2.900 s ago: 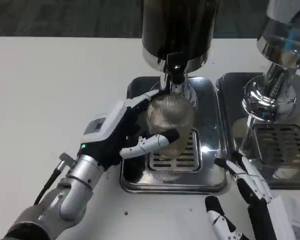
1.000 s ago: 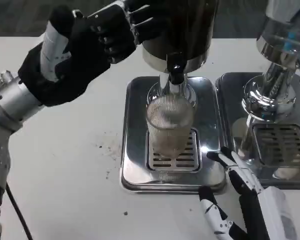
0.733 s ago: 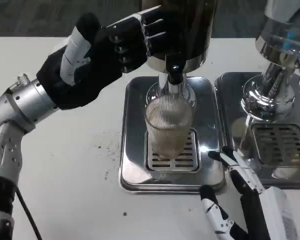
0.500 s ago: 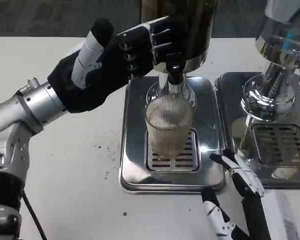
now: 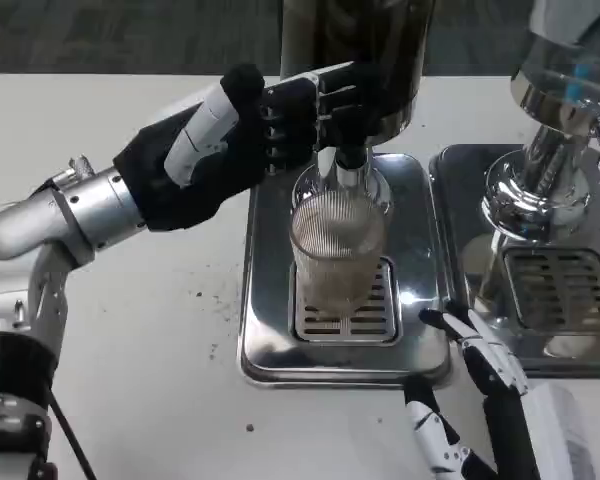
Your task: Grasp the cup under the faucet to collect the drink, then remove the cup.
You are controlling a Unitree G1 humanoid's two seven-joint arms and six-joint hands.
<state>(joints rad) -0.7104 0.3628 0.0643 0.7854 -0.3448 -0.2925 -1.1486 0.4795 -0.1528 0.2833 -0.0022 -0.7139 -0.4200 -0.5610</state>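
Observation:
A ribbed clear cup (image 5: 337, 250) stands upright on the grate of a steel drip tray (image 5: 270, 300), right under the black faucet (image 5: 349, 155) of a dark dispenser (image 5: 352, 55). My left hand (image 5: 250, 135) is raised at the dispenser's lower left, its fingers reaching onto the dispenser base just above the faucet; it holds nothing. The cup stands free below it. My right hand (image 5: 475, 400) waits low at the tray's front right corner, fingers apart, holding nothing.
A second steel dispenser (image 5: 560, 120) with its own drip tray (image 5: 560, 290) stands on the right. Small dark specks lie on the white table (image 5: 130, 330) left of the tray.
My left hand let go of the cup, rose, and has moved right to the dispenser base by the faucet. The cup has stayed on the grate. My right hand has barely moved.

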